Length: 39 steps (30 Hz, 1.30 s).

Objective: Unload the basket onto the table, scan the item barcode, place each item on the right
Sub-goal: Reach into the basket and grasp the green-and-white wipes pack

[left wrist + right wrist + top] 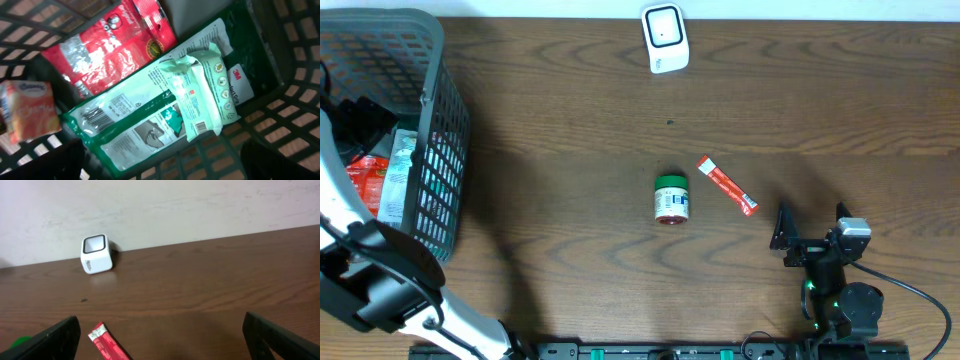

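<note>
A white barcode scanner (665,38) stands at the table's far edge, also in the right wrist view as a white scanner (96,254) by the wall. My left gripper (165,171) hangs open inside the grey basket (440,130), above a green-and-white flat package (130,117) with a barcode, holding nothing. On that package lies a pale green wipes pack (205,87). A red snack bag (117,42) and an orange tissue pack (30,110) lie beside them. My right gripper (812,228) rests open and empty near the front right.
A green-lidded jar (671,199) lies on its side mid-table, with a red sachet (727,186) just to its right. The red sachet (107,342) shows ahead of my right gripper (162,345), near its left finger. Basket walls surround the left gripper.
</note>
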Available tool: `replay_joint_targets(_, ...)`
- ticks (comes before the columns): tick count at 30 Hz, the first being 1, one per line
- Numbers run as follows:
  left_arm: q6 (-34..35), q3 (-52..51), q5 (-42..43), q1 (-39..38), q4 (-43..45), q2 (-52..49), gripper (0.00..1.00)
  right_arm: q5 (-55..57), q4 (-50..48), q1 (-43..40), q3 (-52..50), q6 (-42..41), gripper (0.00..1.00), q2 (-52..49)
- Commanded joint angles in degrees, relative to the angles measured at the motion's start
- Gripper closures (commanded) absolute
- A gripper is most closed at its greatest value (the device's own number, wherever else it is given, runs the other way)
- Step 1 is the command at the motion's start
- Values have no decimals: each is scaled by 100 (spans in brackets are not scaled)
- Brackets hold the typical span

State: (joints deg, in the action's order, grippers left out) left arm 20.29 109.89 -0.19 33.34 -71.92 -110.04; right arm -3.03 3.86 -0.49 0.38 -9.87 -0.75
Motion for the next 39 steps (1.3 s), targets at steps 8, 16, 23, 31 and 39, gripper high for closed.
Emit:
replay_joint_targets(8,-1316,-28,68,13,299,-584,0,15,24,48,-7,-37,1,-2)
replay_joint_targets(16,-2127,-28,354,15,671,-1198,2,15,24,48,-7,-37,1,-2)
replay_joint_targets(23,-2747,-28,1451,96,979,-1674,2,15,24,48,-7,-37,1,-2)
replay_joint_targets(31,-2758,-28,1451,142,1366,-1729,2,15,24,48,-7,-37,1,-2)
replay_joint_targets(39,-2780,-28,1405,142,1436,-1744,2,15,24,48,-7,-37,1,-2)
